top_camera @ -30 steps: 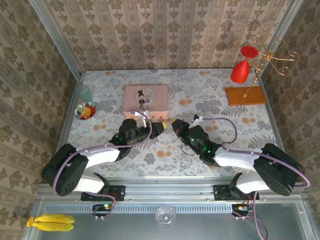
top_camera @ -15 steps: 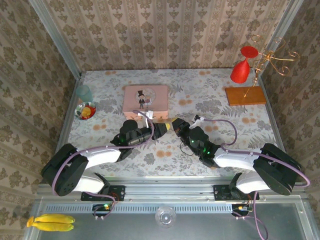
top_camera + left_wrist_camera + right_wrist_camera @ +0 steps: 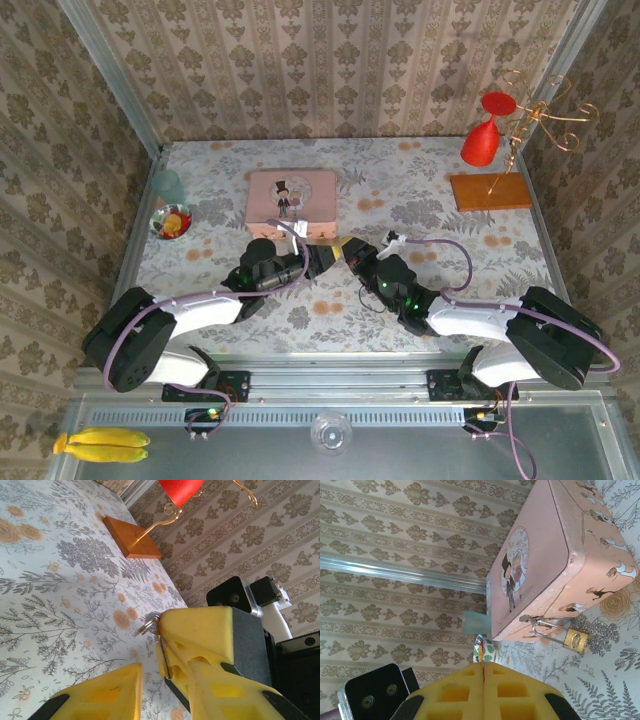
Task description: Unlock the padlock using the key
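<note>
Tan paper walls (image 3: 330, 60) with stripes and leafy shapes stand all around. Shiny grey metal poles (image 3: 110, 75) run up the back corners. The pale flat table top (image 3: 430, 190) has grey leaves and orange flowers. A grey metal shelf (image 3: 400, 430) lies along the near edge. The light is bright.

"Where does the tin (image 3: 291, 196) sit?"

"On the table (image 3: 400, 190), toward the back, a bit left of the middle. The padlock (image 3: 576, 640) hangs on the tin's front side, near its middle."

"And the two grippers?"

"Just in front of the tin. The left gripper (image 3: 326, 257) reaches in from the left and the right gripper (image 3: 350, 250) from the right, tip close to tip. The key (image 3: 162, 652) sits pinched in the right gripper."

"What is off to the sides?"

"A cup (image 3: 168, 185) and a dish (image 3: 172, 222) are far left, the cup behind the dish. A stand (image 3: 490, 191) is at the back right."
</note>
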Controlling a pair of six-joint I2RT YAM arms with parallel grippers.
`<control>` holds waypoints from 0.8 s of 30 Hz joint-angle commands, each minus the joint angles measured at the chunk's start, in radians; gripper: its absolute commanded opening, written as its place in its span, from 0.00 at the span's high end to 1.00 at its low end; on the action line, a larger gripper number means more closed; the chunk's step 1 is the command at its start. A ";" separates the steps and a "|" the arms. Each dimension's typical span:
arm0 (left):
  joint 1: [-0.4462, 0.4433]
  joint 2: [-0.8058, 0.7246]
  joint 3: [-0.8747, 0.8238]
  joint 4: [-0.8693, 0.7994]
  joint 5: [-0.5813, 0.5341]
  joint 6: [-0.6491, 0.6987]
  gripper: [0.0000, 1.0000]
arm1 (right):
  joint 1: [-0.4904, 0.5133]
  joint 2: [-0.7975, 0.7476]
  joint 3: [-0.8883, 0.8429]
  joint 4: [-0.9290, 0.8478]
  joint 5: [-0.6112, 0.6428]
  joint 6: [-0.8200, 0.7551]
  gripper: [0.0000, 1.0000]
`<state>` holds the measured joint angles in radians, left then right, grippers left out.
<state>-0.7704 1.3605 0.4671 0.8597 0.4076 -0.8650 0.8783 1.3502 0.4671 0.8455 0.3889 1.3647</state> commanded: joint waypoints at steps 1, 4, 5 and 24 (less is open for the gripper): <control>-0.008 0.002 0.030 0.018 0.025 -0.002 0.72 | 0.007 0.011 -0.002 0.035 0.028 -0.018 1.00; -0.008 0.003 0.031 0.015 0.023 -0.001 0.76 | 0.009 0.012 0.001 0.033 0.025 -0.019 1.00; -0.009 0.004 0.033 0.011 0.023 -0.002 0.77 | 0.011 0.013 0.001 0.032 0.022 -0.016 1.00; 0.018 -0.003 0.039 -0.022 0.031 0.004 1.00 | 0.022 0.013 -0.023 0.016 0.004 -0.024 1.00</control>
<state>-0.7647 1.3605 0.4728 0.8436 0.4206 -0.8707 0.8829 1.3605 0.4625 0.8646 0.3889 1.3632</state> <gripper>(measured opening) 0.063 0.067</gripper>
